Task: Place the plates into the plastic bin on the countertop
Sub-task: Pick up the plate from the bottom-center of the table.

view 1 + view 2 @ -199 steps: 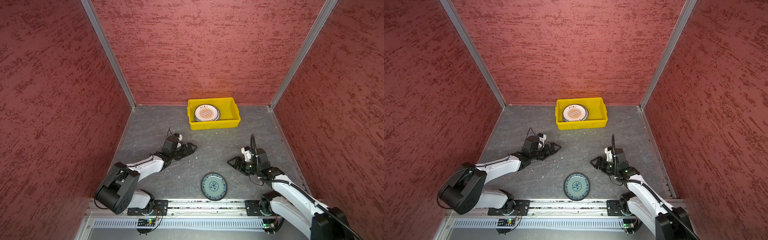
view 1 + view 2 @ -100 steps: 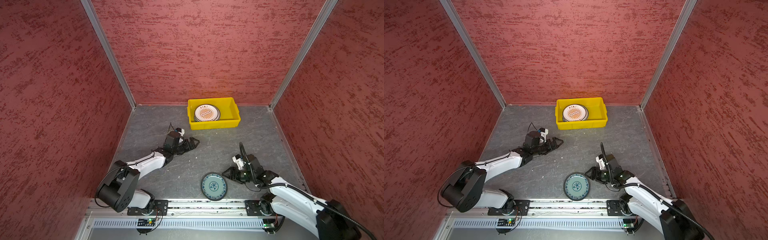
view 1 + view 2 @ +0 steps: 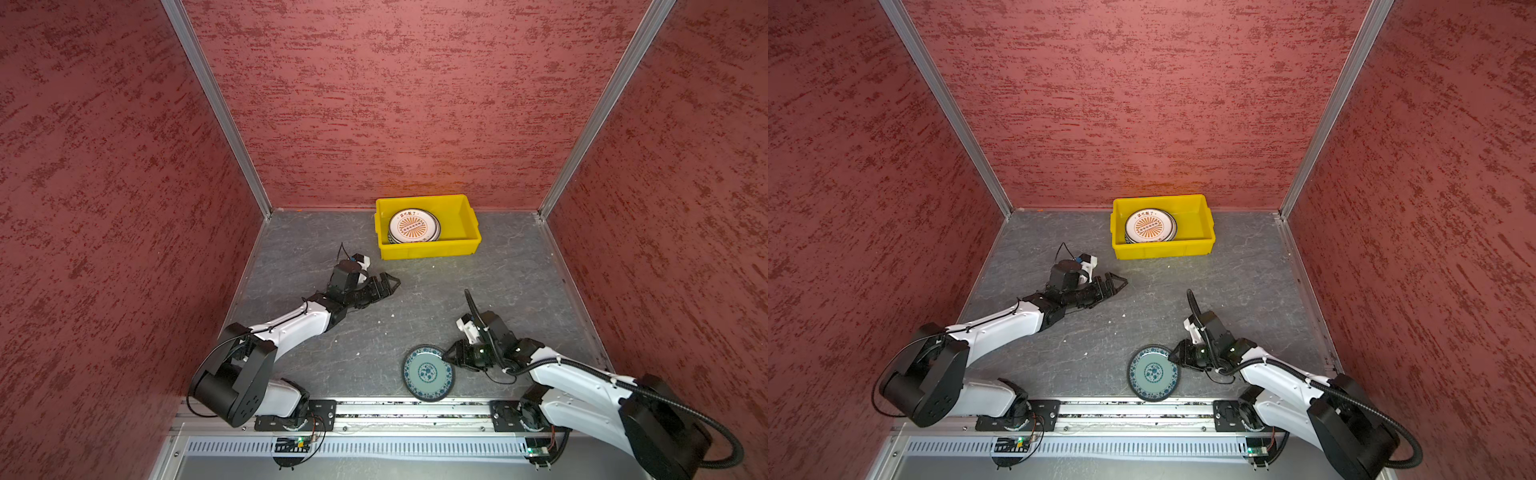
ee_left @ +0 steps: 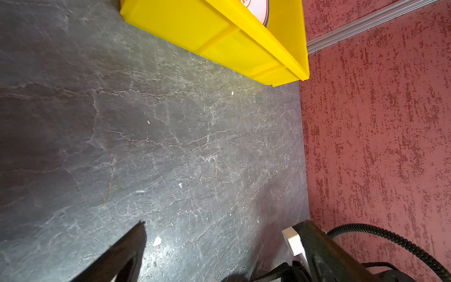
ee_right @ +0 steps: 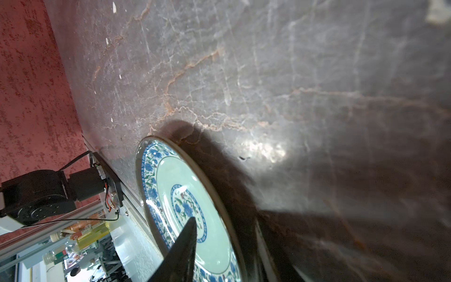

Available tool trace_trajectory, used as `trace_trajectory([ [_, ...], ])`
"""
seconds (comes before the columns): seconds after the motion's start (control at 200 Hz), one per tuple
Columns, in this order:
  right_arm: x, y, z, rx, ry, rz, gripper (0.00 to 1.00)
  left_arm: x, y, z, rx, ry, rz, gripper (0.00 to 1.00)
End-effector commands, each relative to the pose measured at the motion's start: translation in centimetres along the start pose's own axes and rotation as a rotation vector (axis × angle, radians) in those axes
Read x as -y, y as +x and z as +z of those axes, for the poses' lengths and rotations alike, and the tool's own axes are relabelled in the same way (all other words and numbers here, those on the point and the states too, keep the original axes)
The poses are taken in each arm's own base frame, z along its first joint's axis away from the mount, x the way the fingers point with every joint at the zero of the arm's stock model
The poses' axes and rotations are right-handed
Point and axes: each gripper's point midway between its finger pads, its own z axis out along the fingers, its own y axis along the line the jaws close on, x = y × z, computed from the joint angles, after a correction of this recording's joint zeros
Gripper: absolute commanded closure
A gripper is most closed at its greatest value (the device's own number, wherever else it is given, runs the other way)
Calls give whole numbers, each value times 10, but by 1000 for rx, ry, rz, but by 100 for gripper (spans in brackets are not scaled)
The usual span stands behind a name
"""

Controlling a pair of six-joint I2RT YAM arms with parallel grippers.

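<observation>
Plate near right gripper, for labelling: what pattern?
Teal plate, blue floral bands; clearest in right wrist view.

The left arm (image 3: pixel 291 328) lies stretched low and forward over the surface, with its wrist held almost level, and the left gripper (image 3: pixel 390 281) has its jaws spread wide. The right arm (image 3: pixel 573 374) stays low too and reaches inward. The right gripper (image 3: pixel 448 357) sits at the rim of the teal plate (image 3: pixel 428 374), with one finger (image 5: pixel 185 244) over the plate's face. Whether the jaws press it is not clear.
</observation>
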Motion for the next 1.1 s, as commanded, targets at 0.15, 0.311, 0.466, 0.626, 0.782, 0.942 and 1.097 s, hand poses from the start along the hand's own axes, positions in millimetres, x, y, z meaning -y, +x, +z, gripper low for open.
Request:
trace_trajectory([
  [0.15, 12, -5, 0, 15, 91, -30, 67, 13, -10, -9, 19, 19, 22, 1],
  [0.311, 21, -5, 0, 18, 149, -28, 69, 10, -11, -9, 22, 9, 14, 1],
  [0.466, 21, -4, 1, 3, 156, -41, 70, 6, -12, -6, 10, -1, 4, 1],
  [0.626, 18, -5, -1, 0, 177, -51, 72, 6, -11, -5, -1, -4, -10, 1],
  [0.782, 18, -5, 0, 4, 175, -61, 76, 4, -10, -6, -2, -8, -11, 1],
  [0.942, 19, -4, 2, -1, 184, -52, 79, 2, -10, -7, -4, -13, -15, 1],
  [1.097, 17, -7, 3, 19, 176, -44, 84, 0, -10, -7, -4, -15, -20, 1],
])
